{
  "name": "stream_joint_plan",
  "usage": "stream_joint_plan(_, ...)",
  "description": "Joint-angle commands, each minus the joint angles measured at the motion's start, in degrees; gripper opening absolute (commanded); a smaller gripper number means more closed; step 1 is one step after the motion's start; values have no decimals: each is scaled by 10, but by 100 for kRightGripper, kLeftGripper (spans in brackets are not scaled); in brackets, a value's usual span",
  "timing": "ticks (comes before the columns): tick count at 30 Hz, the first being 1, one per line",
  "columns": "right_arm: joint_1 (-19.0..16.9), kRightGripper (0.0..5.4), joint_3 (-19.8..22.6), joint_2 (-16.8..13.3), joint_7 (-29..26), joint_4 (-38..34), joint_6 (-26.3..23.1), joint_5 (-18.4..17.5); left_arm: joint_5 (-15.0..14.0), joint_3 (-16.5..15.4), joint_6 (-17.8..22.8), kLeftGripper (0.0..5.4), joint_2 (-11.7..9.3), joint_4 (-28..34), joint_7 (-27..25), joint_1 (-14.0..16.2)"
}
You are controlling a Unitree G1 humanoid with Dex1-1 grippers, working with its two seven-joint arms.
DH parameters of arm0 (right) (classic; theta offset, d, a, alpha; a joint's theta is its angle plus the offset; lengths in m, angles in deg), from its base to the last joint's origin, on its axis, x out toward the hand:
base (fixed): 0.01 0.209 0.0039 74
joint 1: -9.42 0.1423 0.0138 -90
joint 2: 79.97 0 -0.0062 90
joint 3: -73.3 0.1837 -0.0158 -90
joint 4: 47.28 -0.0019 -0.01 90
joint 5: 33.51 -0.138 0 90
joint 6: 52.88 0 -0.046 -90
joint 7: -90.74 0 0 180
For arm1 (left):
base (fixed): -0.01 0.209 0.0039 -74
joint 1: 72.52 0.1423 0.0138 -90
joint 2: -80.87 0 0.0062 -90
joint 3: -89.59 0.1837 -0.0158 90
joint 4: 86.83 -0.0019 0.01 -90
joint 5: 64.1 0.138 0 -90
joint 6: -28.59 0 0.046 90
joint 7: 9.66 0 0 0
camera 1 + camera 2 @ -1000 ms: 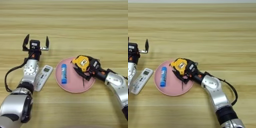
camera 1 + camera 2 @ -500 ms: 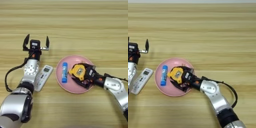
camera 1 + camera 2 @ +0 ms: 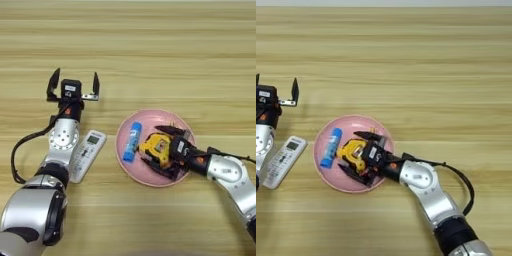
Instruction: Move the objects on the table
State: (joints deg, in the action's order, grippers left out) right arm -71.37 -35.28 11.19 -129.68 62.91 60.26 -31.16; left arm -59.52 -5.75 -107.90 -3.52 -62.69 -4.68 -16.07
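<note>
Currently, right tool (image 3: pixel 161 152) lay over pink plate (image 3: pixel 129 162) with fingers spread around tape measure (image 3: pixel 155 149), glue stick (image 3: pixel 131 142) at its 9 o'clock, left tool (image 3: pixel 73 87) spread wide above remote control (image 3: pixel 87 155) on table (image 3: pixel 150 50).

I find no legible text anywhere. The white label on my left gripper (image 3: pixel 73 86) and the remote control (image 3: pixel 87 155) screen and buttons show marks too small to read.

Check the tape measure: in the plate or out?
In: the tape measure lies on the pink plate, the right gripper around it.
</note>
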Motion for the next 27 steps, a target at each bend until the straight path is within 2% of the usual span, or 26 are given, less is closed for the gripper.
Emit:
stream_joint_plan(1,1,537,2,0,-10,-3,-1,-13,7,4,7,540,-2,-4,3,-10)
stream_joint_plan(7,3,537,10,2,-6,-6,1,-29,8,5,7,540,-1,-4,4,-10)
stream_joint_plan(14,6,537,39,12,-11,-31,-3,-86,9,6,7,540,-1,-5,5,-10)
stream_joint_plan(21,20,537,102,22,-5,-49,-13,-161,8,6,7,540,-2,-6,5,-10)
stream_joint_plan(27,50,537,170,27,0,-4,-12,-217,7,5,8,540,-4,-8,2,-10)
